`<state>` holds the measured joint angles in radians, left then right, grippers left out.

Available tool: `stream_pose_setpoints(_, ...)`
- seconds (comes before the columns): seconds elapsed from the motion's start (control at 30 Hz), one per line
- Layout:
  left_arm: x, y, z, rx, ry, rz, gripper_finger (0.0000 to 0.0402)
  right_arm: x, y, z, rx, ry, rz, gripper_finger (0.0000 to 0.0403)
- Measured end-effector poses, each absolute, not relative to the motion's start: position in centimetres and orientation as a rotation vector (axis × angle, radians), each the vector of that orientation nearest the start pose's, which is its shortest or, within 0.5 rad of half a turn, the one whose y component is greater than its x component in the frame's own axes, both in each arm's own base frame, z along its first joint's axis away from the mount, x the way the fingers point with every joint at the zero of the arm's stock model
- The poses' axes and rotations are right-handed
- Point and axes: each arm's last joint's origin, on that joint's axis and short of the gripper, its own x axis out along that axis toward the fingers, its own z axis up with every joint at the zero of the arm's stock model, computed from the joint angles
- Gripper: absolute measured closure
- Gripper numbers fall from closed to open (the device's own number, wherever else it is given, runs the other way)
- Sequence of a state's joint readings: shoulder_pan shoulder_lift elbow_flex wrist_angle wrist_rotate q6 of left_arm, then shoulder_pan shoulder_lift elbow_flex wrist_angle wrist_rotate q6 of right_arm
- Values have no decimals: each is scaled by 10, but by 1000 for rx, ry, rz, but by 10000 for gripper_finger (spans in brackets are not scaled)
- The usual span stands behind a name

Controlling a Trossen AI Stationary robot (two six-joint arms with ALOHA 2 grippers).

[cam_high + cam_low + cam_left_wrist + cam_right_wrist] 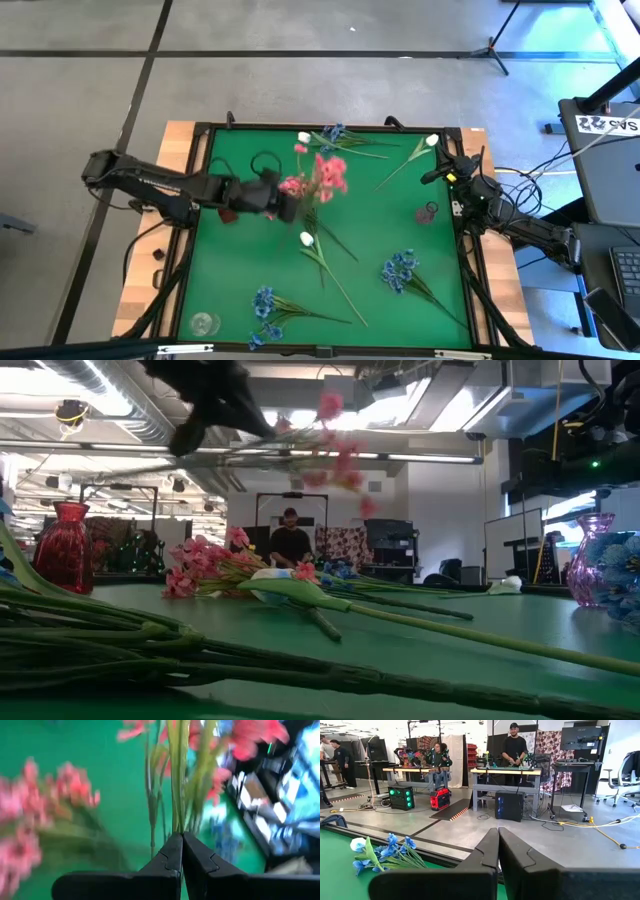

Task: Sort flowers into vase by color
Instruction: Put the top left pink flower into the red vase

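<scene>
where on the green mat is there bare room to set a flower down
Bare mat lies along the left edge of the green mat, below the left pincer, and between the pink vase and the blue sprig. The top middle, around the pink flowers, is crowded.

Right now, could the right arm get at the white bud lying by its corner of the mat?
Probably yes: the right gripper is shut and empty, parked at the mat's edge, and the white bud lies beside it with nothing between. The jaws would need opening first.
</scene>
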<state>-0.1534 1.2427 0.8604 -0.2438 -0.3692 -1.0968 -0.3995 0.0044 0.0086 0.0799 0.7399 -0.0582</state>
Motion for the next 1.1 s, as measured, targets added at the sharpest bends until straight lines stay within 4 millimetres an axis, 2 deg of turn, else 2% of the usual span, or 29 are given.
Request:
stream_pose_setpoints(0.17,246,-61,251,-898,593,483,401,75,-53,173,-37,-54,-1141,391)
stream_pose_setpoints(0.4,236,-81,239,-834,721,476,397,75,-53,173,-37,-54,-1140,391)
stream_pose_setpoints(0.83,244,-96,178,-617,1075,562,280,75,-53,173,-37,-54,-1141,391)
stream_pose_setpoints(0.97,245,-95,173,-556,1071,583,253,75,-53,173,-37,-54,-1141,391)
stream_pose_setpoints(1.1,252,-96,171,-571,979,526,234,75,-53,173,-37,-54,-1140,391)
